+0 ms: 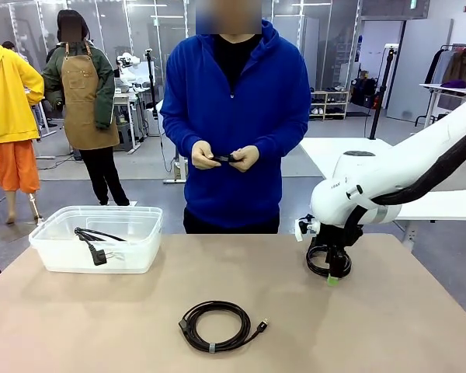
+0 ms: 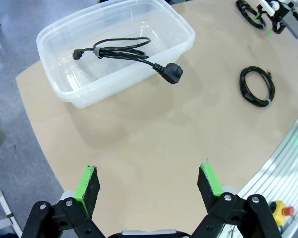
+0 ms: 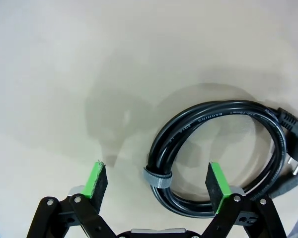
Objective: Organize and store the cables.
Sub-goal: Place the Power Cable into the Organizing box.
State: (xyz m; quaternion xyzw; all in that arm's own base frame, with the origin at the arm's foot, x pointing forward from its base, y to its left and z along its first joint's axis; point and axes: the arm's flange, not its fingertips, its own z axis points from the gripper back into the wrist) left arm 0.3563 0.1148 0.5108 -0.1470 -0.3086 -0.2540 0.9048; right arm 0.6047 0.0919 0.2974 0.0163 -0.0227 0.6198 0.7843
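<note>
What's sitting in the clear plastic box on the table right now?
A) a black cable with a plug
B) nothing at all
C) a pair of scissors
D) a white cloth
A: a bundled black cable with a plug on its end lies inside the clear plastic box.

right arm [image 1: 404, 167]: comes in from the right, wrist bent downward | right gripper [image 3: 157, 171]: low, pointing straight down, jaws apart (green pads clear of each other) | left gripper [image 2: 148, 181]: raised, jaws spread wide
</note>
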